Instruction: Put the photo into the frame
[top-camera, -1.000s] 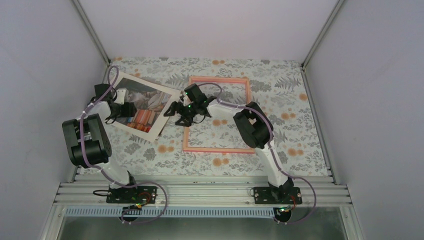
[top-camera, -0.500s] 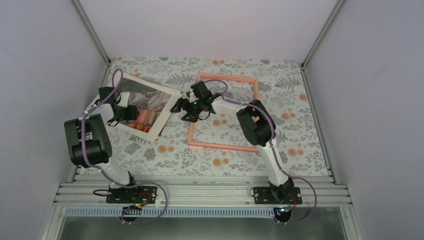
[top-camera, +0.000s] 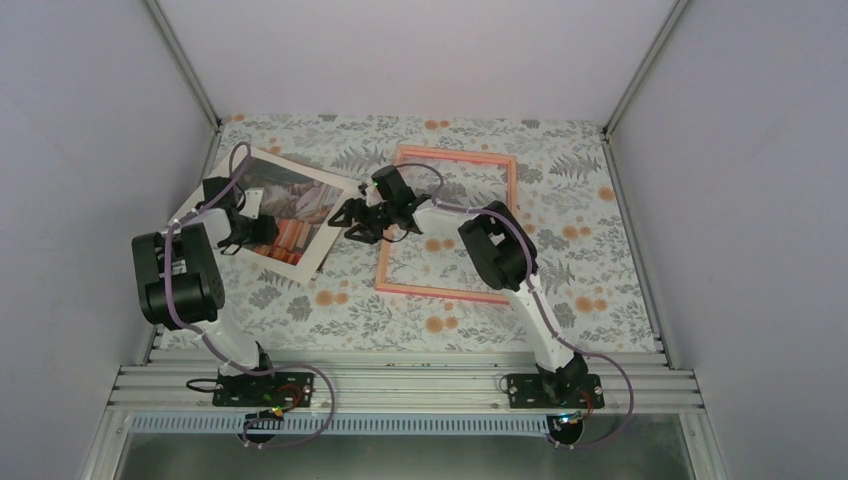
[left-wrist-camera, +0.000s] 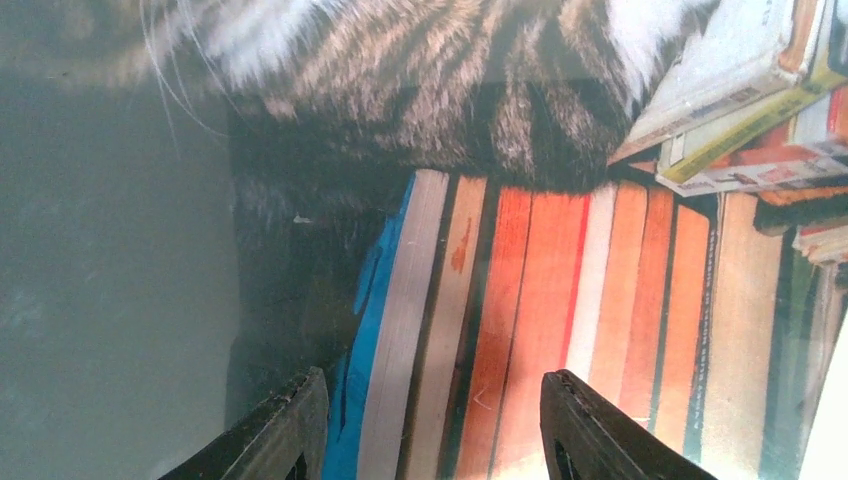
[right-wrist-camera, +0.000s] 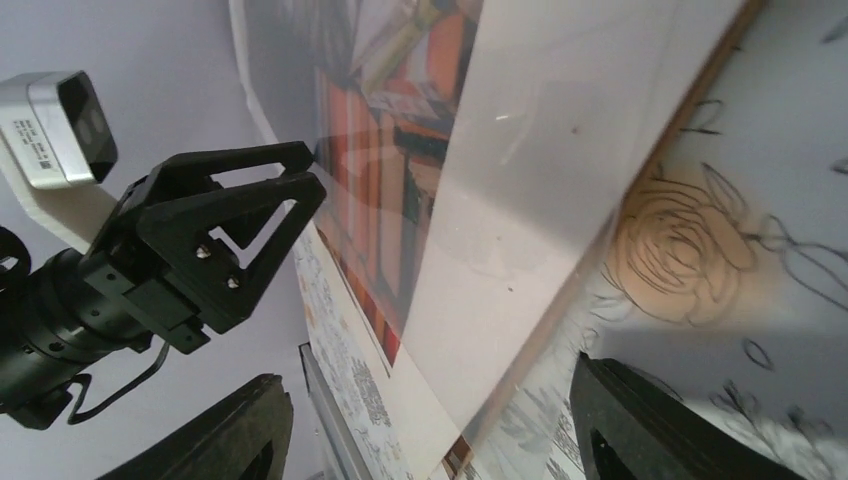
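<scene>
The photo (top-camera: 310, 200), a cat on colourful books with a white border, lies tilted on the left of the table. The pink frame (top-camera: 455, 153) lies flat right of it, slightly skewed. My left gripper (top-camera: 262, 228) is open just above the print; the left wrist view shows its gripper (left-wrist-camera: 435, 425) with jaws wide apart over the book spines (left-wrist-camera: 560, 280). My right gripper (top-camera: 345, 218) is open at the print's right edge. In the right wrist view, its gripper (right-wrist-camera: 440, 430) straddles the white border (right-wrist-camera: 520, 180), with a thin brownish edge beneath. The left gripper (right-wrist-camera: 300, 180) shows there too.
A floral cloth (top-camera: 580, 210) covers the table. Pale enclosure walls stand on the left (top-camera: 90, 150), back and right. An aluminium rail (top-camera: 400, 385) with both arm bases runs along the near edge.
The frame has slid right and turned slightly. My right gripper has hardly moved and is still at the print's right edge. My left gripper shifted slightly on the print.
</scene>
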